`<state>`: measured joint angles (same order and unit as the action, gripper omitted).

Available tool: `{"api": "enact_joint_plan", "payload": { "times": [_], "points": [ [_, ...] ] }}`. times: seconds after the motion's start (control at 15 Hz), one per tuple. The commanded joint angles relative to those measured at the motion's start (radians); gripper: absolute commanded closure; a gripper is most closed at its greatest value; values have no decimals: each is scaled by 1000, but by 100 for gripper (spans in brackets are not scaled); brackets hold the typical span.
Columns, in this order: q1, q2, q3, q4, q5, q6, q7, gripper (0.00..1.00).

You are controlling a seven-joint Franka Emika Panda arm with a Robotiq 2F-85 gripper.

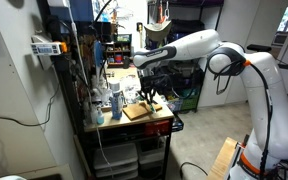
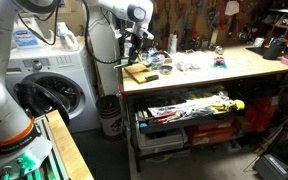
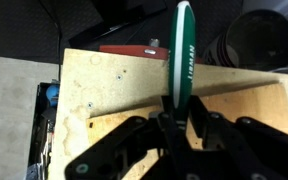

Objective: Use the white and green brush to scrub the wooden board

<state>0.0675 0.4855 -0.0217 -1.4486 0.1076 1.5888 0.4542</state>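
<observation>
The end effector [image 3: 176, 118] is pressed together on the brush [image 3: 182, 48], pinching its narrow handle between both fingers. It hangs just above the board [image 3: 249, 110], which lies near one end of the counter [image 2: 224, 68].

The bristle end is hidden under the fingers in the wrist view, and both exterior views are too small to show it. Whether the brush touches the wood cannot be told.

The main risk, as I judge it, is the pinch on that thin handle. Downward scrubbing force could make the brush swivel or slip in the grip. The board [image 2: 137, 73] looks unfixed, so hard strokes might push it toward the counter edge. Wide strokes could also catch the bottles [image 1: 115, 100] standing just beside it.

The brush's long axis runs straight out from the end effector, nearly up the wrist view. Its green tip points past the board's far edge toward a reddish-brown object [image 3: 134, 47].
</observation>
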Motion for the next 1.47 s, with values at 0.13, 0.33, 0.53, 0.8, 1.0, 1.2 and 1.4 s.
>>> {"api": "enact_joint_plan", "payload": {
  "times": [0.13,0.33,0.53,0.8,1.0,1.2,1.4],
  "points": [
    [-10,-4,-32,-78,107,145,212,94],
    [-9,-5,-40,-119,145,224,334,94],
    [-10,-8,-40,-151,148,290,405,94],
    [-15,-15,-33,-165,149,297,454,52],
    [-14,-33,-34,-175,140,318,467,34],
    [-12,-55,-35,-184,123,351,451,12],
    [-10,-86,-33,-197,102,374,419,0]
  ]
}}
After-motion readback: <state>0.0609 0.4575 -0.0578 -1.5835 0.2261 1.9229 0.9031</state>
